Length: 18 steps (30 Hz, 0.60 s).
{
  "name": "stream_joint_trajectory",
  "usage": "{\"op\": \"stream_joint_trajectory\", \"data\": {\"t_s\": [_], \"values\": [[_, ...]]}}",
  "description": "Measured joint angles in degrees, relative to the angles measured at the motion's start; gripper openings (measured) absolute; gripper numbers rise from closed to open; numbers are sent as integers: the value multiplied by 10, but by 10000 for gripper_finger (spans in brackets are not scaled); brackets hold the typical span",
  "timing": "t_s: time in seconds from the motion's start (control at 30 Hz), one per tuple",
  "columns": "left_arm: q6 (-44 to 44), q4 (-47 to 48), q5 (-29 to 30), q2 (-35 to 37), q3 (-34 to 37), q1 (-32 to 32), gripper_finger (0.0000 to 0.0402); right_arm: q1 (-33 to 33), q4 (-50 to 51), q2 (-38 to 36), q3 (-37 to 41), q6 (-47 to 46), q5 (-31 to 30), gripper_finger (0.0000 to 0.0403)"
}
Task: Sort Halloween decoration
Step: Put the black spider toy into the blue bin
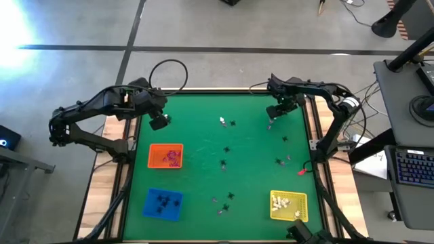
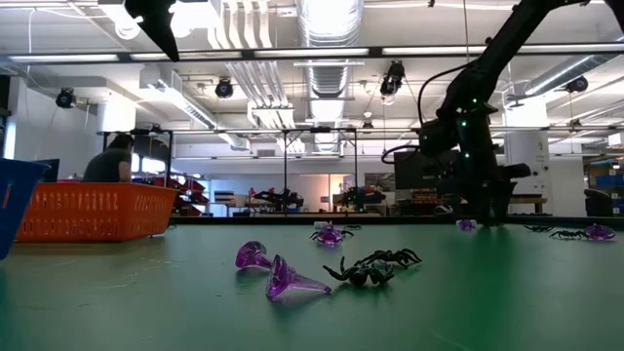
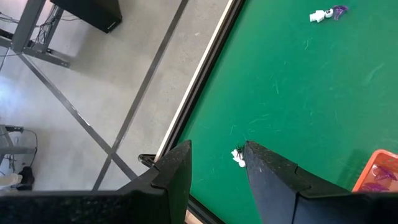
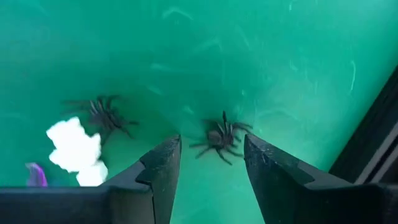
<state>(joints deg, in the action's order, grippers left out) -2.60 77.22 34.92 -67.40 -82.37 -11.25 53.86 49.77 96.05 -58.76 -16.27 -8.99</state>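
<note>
The right gripper, at the upper right of the high view, hangs low over the green table with its fingers spread and nothing between them; a black spider lies on the mat just ahead of the gap, so the pose looks like a line-up for a pick. The left gripper, at the upper left of the high view, waits above the table edge, also spread and empty, with a small white trinket on the mat beneath the gap. Three trays sit along the lower part of the high view, each seemingly for one colour: an orange tray holding pinkish-purple pieces, a blue tray holding black ones, and a yellow tray holding white ones. Loose trinkets remain scattered across the middle and right of the mat, roughly a dozen, mostly black, with a few purple and at least two white; an exact count is not possible
</note>
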Motion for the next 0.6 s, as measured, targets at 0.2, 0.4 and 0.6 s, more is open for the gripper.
{"op": "stream_joint_trajectory", "data": {"t_s": [0.2,0.4,0.6], "values": [[-9,0,0,0,0,0,132,13,-8,8,-2,-2,5,173],[-9,0,0,0,0,0,132,26,-8,20,-3,-3,10,175],[-9,0,0,0,0,0,132,32,-7,14,-2,-12,10,176]]}}
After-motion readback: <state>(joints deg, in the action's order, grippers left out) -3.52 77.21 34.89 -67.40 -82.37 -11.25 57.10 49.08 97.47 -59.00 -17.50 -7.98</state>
